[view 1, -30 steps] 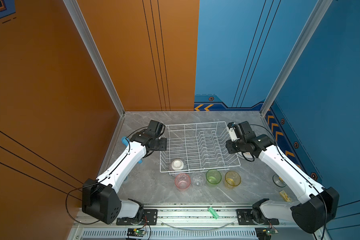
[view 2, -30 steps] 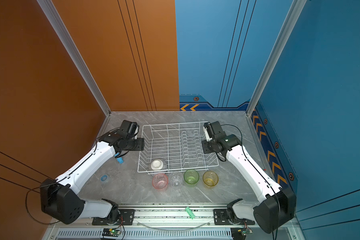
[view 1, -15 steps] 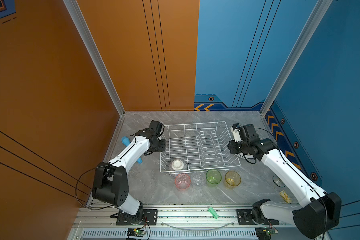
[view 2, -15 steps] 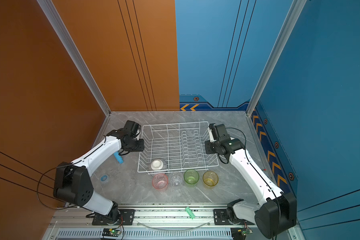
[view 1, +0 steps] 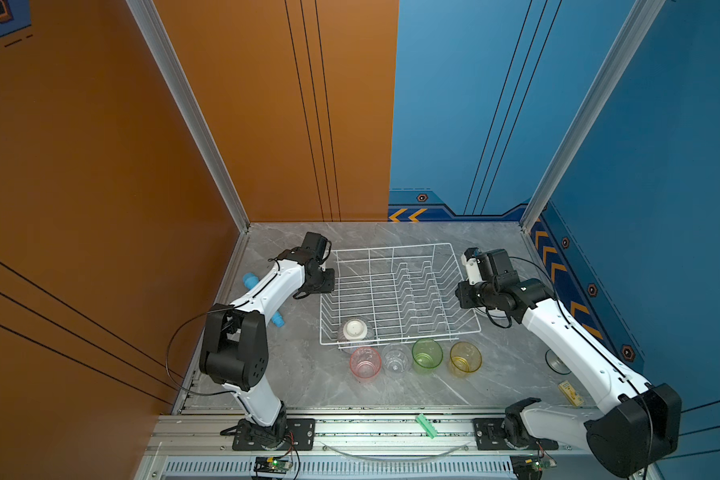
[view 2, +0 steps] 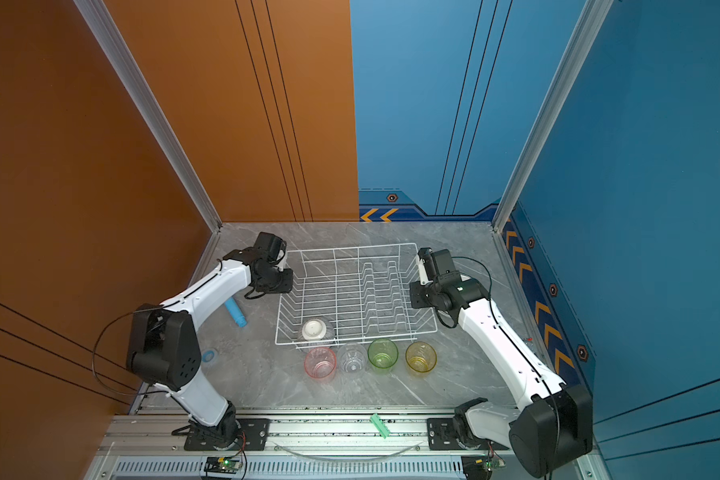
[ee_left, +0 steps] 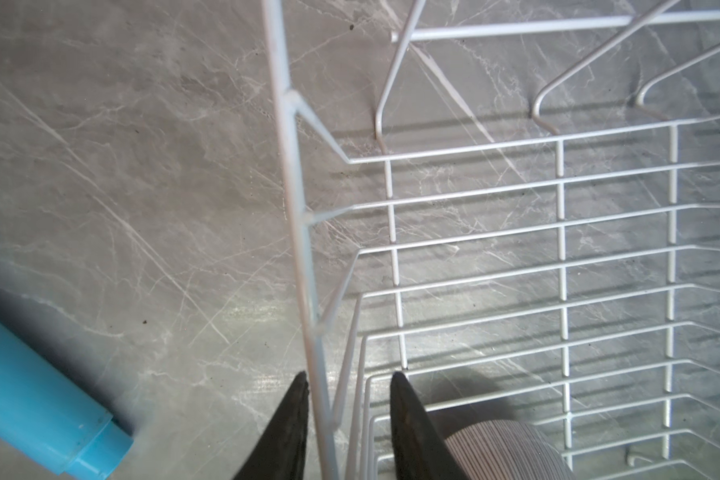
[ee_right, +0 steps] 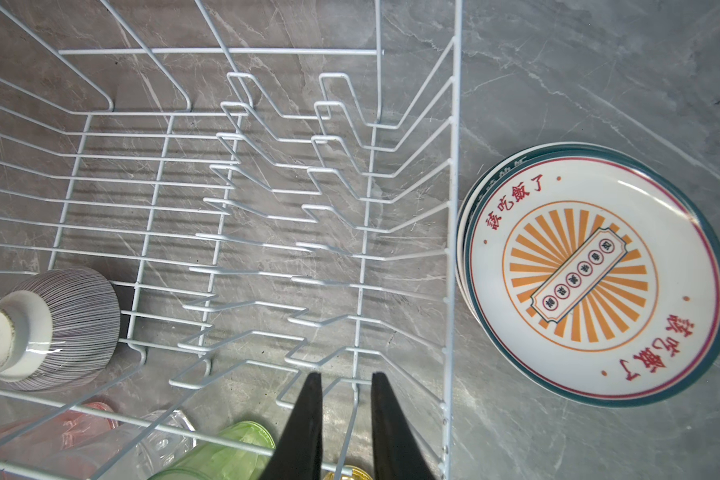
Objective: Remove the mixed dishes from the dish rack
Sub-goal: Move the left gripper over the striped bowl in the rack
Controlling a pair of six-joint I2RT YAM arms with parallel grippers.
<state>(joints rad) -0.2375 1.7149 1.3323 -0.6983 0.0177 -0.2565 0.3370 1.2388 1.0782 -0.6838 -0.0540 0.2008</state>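
A light-blue cylinder (view 2: 234, 309) lies on the grey marble tabletop (view 1: 391, 386) at the left, partly under the left arm. Just right of it, the left gripper (ee_left: 348, 376) sits at the left rim of the dish rack (view 1: 391, 248). Its jaws are partly open and straddle the rim wire: the outer finger is right against the wire and the inner finger stands clear of it, inside the rack.

The white wire rack sits mid-table, and its plate slots are bare. A striped bowl (view 1: 355, 329) rests upside down in the rack's near-left corner, foot ring up.

On the table along the rack's near side stand four tumblers in a row, mouths up. From left to right they are the pink tumbler (view 1: 365, 363), the clear tumbler (view 1: 396, 359), the green tumbler (view 1: 427, 353) and the yellow tumbler (view 1: 465, 358).

The right gripper (ee_right: 345, 374) hangs at the rack's right side, inside the rim. Its jaws are narrowly apart around one thin rack wire, with a gap on either side of it.

A stack of plates (ee_right: 599, 270), teal-rimmed with an orange sunburst, lies flat on the table just beside the rack's right rim. In both top views the right arm hides it.
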